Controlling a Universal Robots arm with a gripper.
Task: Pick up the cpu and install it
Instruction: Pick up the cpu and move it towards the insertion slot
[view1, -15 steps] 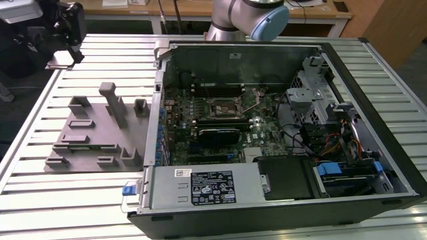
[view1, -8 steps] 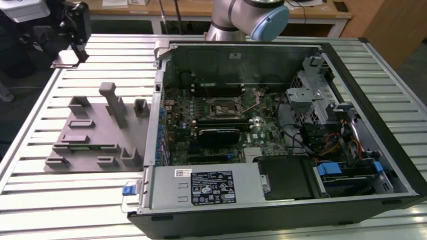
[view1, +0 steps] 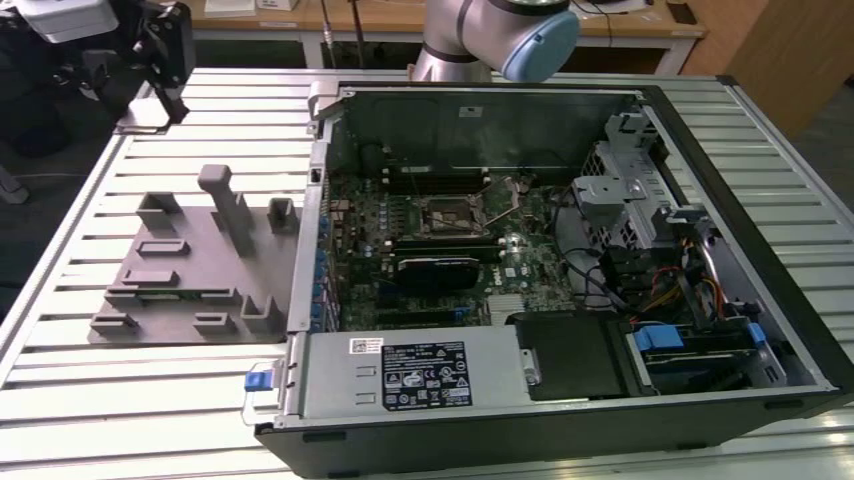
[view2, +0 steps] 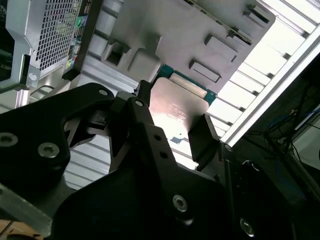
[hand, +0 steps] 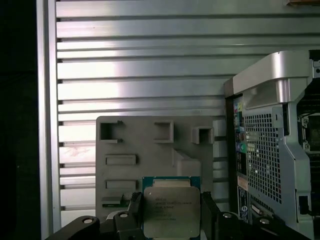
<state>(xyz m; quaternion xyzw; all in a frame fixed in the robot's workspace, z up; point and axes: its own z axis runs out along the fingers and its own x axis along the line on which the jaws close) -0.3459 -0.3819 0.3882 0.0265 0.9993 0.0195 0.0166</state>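
While claw (hand: 171, 207) clamps cpu (hand: 171, 214), held flat, silver top showing

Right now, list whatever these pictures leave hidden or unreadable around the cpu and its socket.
cpu: one edge cut off by the first wrist view's frame.
Its sides, second wrist view: covered by the fingers gripping it.
socket, exterior view: too small to tell whether empty.
arm, exterior view: cut off by the top edge.
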